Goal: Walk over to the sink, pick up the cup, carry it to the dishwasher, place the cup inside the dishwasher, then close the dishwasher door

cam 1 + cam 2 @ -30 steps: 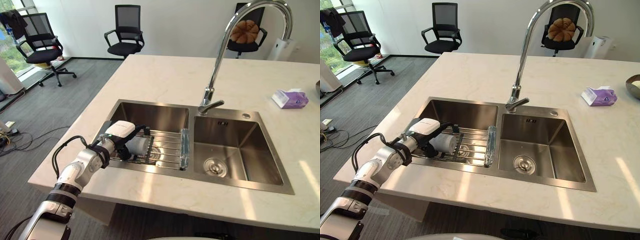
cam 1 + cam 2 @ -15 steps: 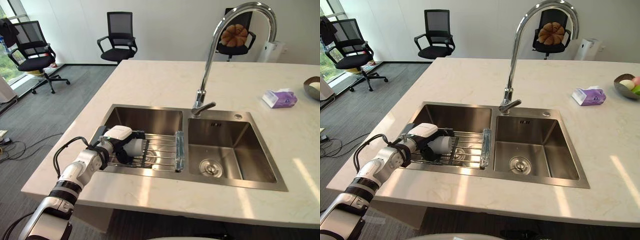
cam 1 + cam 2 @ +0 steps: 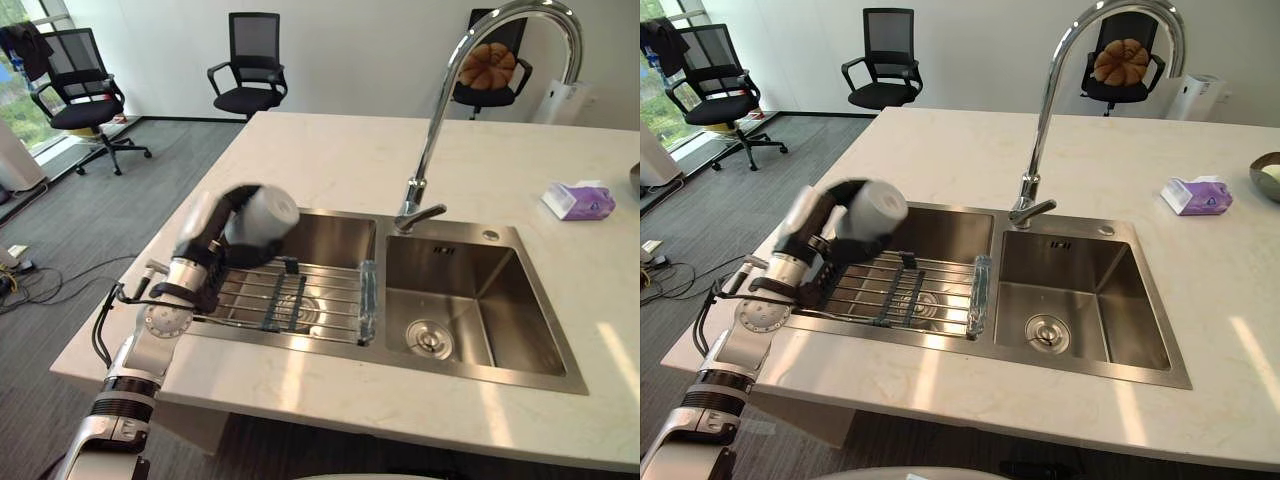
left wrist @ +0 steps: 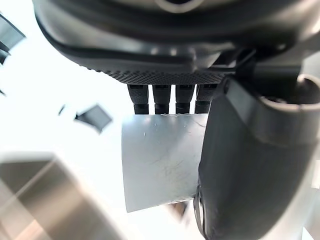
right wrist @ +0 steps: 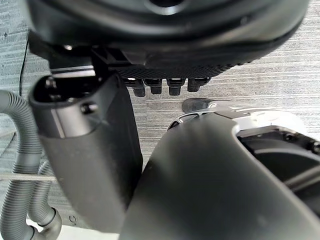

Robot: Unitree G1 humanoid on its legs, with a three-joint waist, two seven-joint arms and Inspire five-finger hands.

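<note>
Left eye view: you have the left hand (image 3: pixel 205 250) up over the left basin of the sink (image 3: pixel 330 235), with the cup (image 3: pixel 265 213) in its grasp.
Change: half a second ago this hand lay low on the wire rack (image 3: pixel 325 292), with the cup down against the bars. Now both are clear of the rack and above the level of the worktop (image 3: pixel 340 160). (Hand and cup both look smeared, so I judge the lift is not yet finished.)
Left hand: closed round the cup. In the left wrist view the fingers (image 4: pixel 165 97) lie across one edge of the pale wall, and the thumb presses its side.
Cup: pale and tipped over, not upright, with one round end turned up and toward the faucet (image 3: pixel 430 150). You cannot tell from here whether that end is the mouth or the base.
Rack: it lies across the left basin, apart from the cup and below it.
Right hand: it (image 5: pixel 165 45) shows in its own wrist view, over grey floor, with nothing in it that I can make out. It is fully open.
Meaning: the pick-up looks done to me, so you are past the sink stage. Carrying the cup to the dishwasher, placing it inside and closing the door are all left.
Watch: the grip is sideways on a smooth wall, so check it for slipping before you turn away. Keep the cup high enough to pass the sink's near rim.
</note>
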